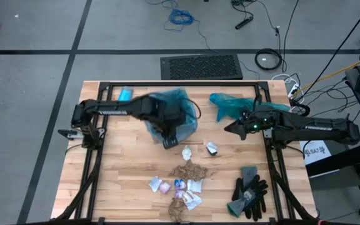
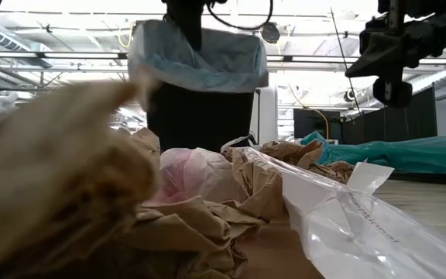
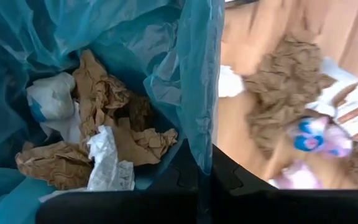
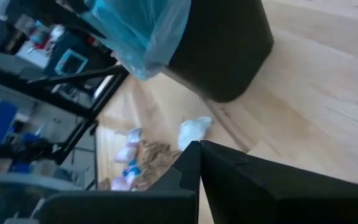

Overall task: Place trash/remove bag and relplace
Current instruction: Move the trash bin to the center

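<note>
While the left pincer (image 1: 169,141) sits at the near rim of the black bin (image 1: 177,128), its fingers are pressed together on the edge of the bag (image 1: 170,100), the pale blue liner draped over that rim. In the left wrist view the liner's wall runs straight up from between the fingertips, and wads of brown paper and white wrappers already lie inside it. More trash (image 1: 183,178) lies loose on the tabletop (image 1: 124,181) nearer the front edge, on the far side of the pincer from the bin. The right pincer (image 1: 230,129) hangs fully shut and empty above the tabletop, well apart from the bin's other side, close to the teal-green bag (image 1: 233,105). The left arm is clearly nearer, so lifting the liner probably means pulling upward along the bin's upright axis.
</note>
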You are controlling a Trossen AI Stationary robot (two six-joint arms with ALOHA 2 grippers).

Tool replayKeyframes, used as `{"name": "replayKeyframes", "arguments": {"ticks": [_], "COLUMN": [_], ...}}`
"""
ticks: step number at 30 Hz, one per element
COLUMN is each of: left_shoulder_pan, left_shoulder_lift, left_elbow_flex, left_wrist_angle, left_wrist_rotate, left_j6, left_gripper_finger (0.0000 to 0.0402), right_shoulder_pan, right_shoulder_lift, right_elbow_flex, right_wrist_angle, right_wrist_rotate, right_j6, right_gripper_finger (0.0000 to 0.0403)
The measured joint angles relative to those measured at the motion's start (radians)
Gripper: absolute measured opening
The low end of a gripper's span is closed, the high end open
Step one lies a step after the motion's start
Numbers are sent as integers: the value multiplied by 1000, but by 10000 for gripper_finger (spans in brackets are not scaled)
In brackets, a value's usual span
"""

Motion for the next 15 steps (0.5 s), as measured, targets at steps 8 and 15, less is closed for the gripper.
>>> {"name": "replayKeyframes", "arguments": {"ticks": [8, 15], "left_shoulder_pan": [-91, -94], "left_shoulder_lift": [0, 0], "left_elbow_flex": [0, 0], "left_wrist_angle": [79, 136], "left_wrist_rotate": [-48, -47], "left_j6": [-174, -228], "left_gripper_finger": [11, 81], "right_shoulder_pan": [0, 0], "right_shoulder_lift": [-32, -33], "right_elbow_flex": [0, 0], "right_wrist_angle": [-29, -50], "right_wrist_rotate": [-89, -142], "right_j6": [-35, -45], "right_gripper_finger": [0, 0]}}
